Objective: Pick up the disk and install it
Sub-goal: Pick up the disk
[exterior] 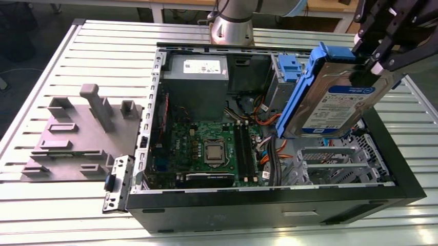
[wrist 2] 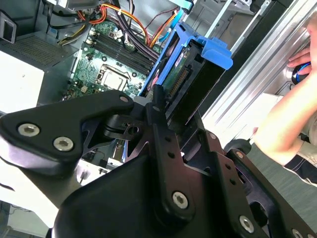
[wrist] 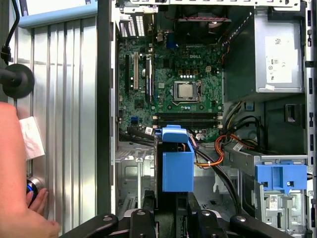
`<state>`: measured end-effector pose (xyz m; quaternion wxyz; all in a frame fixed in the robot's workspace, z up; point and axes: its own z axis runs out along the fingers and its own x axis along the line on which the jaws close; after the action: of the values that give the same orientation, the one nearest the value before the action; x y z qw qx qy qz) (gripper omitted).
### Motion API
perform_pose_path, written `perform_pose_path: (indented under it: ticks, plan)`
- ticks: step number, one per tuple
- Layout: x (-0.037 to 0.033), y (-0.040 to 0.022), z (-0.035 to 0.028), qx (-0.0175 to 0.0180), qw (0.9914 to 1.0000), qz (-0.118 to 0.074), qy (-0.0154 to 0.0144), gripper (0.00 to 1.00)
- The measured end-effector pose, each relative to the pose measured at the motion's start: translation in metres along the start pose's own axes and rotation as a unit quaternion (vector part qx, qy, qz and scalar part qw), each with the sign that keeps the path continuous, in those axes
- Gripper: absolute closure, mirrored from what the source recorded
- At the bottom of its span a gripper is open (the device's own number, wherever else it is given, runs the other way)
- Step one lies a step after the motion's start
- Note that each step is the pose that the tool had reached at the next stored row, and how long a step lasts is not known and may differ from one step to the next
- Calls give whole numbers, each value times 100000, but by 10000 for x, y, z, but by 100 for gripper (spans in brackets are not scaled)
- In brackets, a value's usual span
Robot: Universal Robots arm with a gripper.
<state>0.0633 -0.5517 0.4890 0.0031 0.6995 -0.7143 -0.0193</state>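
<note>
Open case on the desk, lidless side up, so entry from above is free over the motherboard. Inside the case, the power-supply box, an orange cable bundle, a blue bracket and the metal drive cage narrow the room. The disk, gripped by the hand, hangs tilted over the case. A person's forearm lies over the desk just beside the case.

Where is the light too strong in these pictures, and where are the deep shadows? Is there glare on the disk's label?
Exterior view: even light, no glare on the disk in the gripper; the computer case front lies dark. Second wrist view: the table slats shine bright, the gripper's black links are dark. First wrist view: a washed-out strip past the table's edge; shade inside the case.
</note>
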Motion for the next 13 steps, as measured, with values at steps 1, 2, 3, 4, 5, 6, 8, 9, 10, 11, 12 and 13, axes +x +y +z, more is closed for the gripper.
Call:
perform_pose_path:
  ticks: [1,2,3,4,5,6,8,9,10,11,12,13]
  plan:
    - [0,0,0,2,100000,-1,0,65]
    - [0,0,0,2,100000,0,-1,65]
    - [0,-1,0,2,100000,0,1,65]
    - [0,-1,0,2,100000,-1,0,65]
    - [0,-2,0,-1,100000,-1,1,65]
    - [0,-7,1,0,100000,-10,-5,65]
    - [0,-20,0,-2,100000,-2,1,65]
    - [-1,-28,0,-1,100000,-1,1,65]
    - [-1,-36,0,-3,100000,-5,1,65]
    - [-1,-43,0,-3,100000,-1,0,65]
    - [-1,-51,1,-3,100000,0,-1,65]
    - [-1,-62,1,-4,100000,1,-3,65]
